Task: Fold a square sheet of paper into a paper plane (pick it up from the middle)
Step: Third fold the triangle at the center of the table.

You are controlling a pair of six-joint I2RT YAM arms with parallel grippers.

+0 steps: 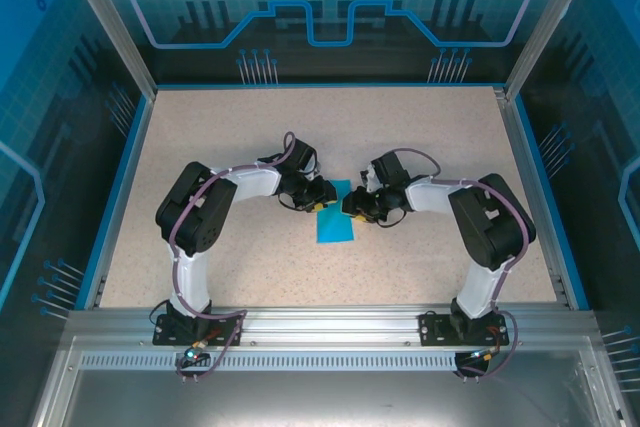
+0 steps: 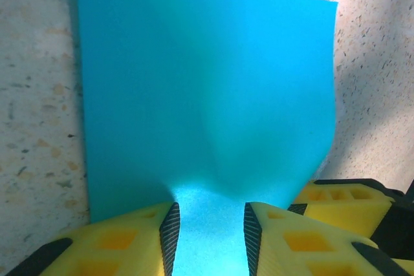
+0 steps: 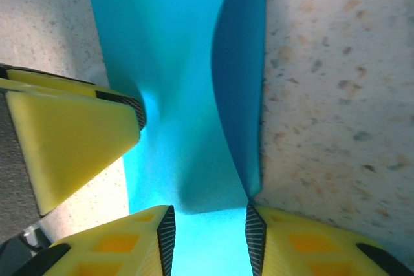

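left jaws, right jaws narrow, astride square sheet of paper [image 1: 335,227] on counter [image 1: 250,127]; opposed pull could tear or miscrease it.

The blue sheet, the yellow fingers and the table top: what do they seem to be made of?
Blue sheet: thin matte paper, it seems; it buckles in a soft ridge without cracking.
Yellow fingers: probably matte plastic, with hollow pockets, and black ribbed pads, perhaps rubber.
Table top: hard, speckled beige, maybe laminate or stone; I cannot tell which.
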